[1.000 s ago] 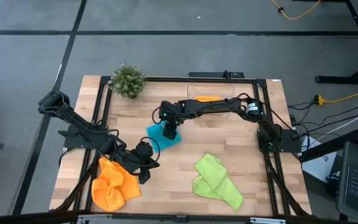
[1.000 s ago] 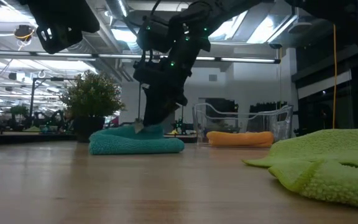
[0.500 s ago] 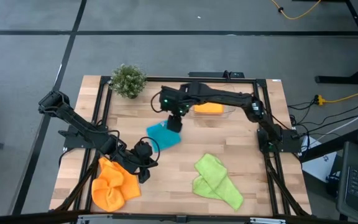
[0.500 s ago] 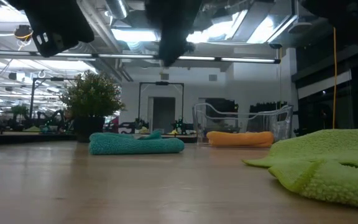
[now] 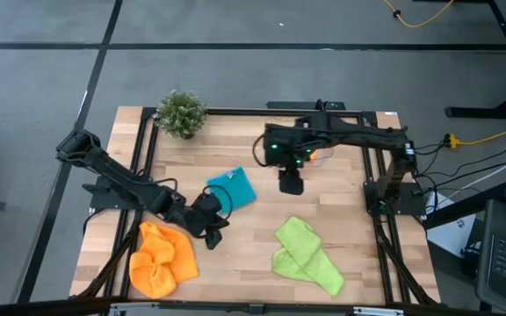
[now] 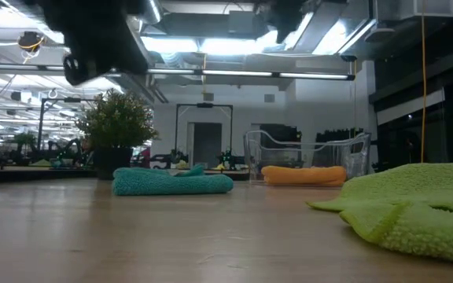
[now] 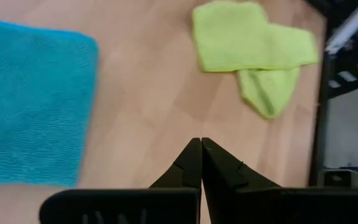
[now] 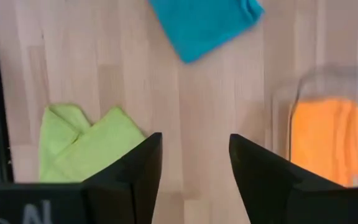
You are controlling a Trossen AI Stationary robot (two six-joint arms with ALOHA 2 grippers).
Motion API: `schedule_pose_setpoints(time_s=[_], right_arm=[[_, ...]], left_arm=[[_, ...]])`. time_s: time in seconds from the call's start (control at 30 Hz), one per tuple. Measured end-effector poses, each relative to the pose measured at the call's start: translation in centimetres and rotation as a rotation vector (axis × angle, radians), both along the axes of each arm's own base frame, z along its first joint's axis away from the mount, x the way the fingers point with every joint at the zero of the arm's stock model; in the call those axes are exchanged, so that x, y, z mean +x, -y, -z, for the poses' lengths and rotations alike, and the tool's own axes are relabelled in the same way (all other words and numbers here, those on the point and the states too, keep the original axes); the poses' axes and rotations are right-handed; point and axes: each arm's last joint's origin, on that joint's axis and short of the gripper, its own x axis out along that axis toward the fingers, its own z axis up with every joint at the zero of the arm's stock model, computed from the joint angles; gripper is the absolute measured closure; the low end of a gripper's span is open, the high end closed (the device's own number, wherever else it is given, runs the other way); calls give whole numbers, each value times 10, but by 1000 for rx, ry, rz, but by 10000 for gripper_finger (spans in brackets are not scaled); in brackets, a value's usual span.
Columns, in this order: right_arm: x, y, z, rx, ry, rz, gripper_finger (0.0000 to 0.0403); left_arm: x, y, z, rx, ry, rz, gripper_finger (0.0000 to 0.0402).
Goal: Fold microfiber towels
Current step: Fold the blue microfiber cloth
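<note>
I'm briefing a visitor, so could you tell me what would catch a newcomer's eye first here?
Probably the bright towels: a folded teal towel mid-table, a crumpled orange towel at the front left, and a lime towel at the front right. The right gripper hangs open beside the teal one, and the left gripper, shut, sits between teal and orange.

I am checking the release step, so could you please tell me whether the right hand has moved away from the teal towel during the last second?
Yes. The right hand has left the teal towel, moving toward the clear tub side; it is open.
</note>
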Motion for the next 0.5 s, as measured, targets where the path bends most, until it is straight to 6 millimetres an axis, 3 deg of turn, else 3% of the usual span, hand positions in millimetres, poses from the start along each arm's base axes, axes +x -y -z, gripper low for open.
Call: schedule_pose_setpoints(time_s=[0.23, 0.5], right_arm=[[-52, -5, -15, -45, 31, 221, 215], [-95, -21, 1, -75, 129, 356, 215]], left_arm=[[19, -28, 18, -42, -94, -41, 384], [31, -77, 24, 32, -117, -194, 308]])
